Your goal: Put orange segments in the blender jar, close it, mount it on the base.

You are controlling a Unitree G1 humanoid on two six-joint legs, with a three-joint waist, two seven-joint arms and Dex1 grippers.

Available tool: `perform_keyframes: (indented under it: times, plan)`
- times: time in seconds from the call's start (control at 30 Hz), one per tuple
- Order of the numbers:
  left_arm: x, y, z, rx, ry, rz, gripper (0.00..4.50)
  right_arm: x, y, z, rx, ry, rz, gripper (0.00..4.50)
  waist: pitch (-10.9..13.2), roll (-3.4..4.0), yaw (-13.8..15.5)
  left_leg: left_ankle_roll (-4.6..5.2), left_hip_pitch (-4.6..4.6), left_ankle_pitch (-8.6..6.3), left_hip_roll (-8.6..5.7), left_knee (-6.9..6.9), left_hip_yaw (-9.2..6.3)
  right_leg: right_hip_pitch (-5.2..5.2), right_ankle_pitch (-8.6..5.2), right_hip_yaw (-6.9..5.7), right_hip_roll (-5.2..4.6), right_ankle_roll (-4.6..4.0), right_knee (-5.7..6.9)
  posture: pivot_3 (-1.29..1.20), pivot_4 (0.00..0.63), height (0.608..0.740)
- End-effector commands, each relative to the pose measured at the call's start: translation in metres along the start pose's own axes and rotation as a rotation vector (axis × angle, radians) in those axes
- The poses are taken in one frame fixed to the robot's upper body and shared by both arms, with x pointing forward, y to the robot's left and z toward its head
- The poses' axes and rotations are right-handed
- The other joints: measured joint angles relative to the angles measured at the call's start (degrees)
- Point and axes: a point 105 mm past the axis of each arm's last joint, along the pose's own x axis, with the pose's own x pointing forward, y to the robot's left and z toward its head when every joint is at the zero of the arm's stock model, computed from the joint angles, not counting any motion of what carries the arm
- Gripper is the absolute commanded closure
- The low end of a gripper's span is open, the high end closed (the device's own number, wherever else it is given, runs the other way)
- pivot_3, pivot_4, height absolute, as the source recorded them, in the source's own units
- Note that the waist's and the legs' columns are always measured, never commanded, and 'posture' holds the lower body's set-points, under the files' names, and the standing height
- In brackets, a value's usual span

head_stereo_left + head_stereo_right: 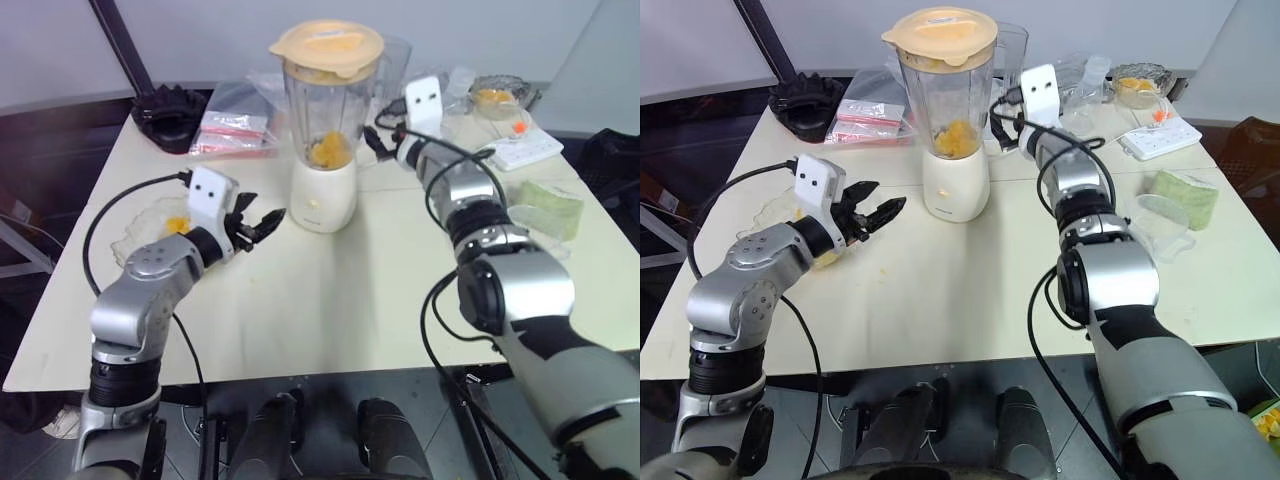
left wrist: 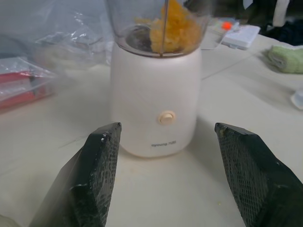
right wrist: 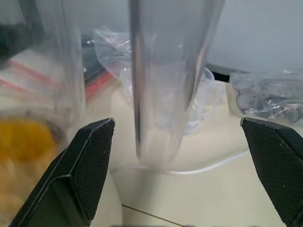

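The blender jar (image 1: 330,100) stands upright on the cream base (image 1: 323,195) in the middle of the table, with a pale orange lid (image 1: 327,47) on top. Orange segments (image 1: 329,150) lie at the bottom of the jar. My left gripper (image 1: 262,225) is open, level and pointing at the base from the left, a short way off; its fingers (image 2: 99,165) frame the base (image 2: 158,104). My right gripper (image 1: 378,140) is open beside the jar's right side. The jar's clear handle (image 3: 161,80) stands between its spread fingers (image 3: 85,165), which do not touch it.
A glass dish (image 1: 150,225) with orange pieces sits by my left arm. At the back are a black part (image 1: 172,118), red-and-clear packets (image 1: 235,130) and another dish (image 1: 495,97). A white power strip (image 1: 525,150), green cloth (image 1: 548,205) and clear bowl (image 1: 1165,222) lie at right.
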Motion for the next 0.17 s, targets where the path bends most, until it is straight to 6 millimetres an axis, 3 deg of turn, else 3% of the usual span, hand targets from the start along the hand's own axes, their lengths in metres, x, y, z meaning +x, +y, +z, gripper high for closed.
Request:
perform_keyframes:
  times: [0.03, 0.17]
  plan:
    - [-0.002, -0.003, 0.000, 0.017, -0.019, -0.007, 1.22, -0.021, 0.004, 0.017, 0.007, -0.124, 0.037, 0.10, 0.0, -0.01, 0.3, 0.00, 0.00, 0.00, 0.00, 0.02, -0.04, 0.02, 0.00, -0.01, 0.00, 0.00, 0.01, 0.00, 0.150, 0.740]
    - [-0.001, -0.005, -0.006, 0.011, -0.005, -0.014, 1.22, -0.076, 0.021, -0.004, 0.059, -0.114, 0.058, 0.10, 0.0, 0.00, 0.5, 0.00, -0.01, 0.00, 0.01, 0.01, -0.10, -0.02, 0.00, 0.00, 0.00, 0.00, 0.08, 0.00, 0.150, 0.740]
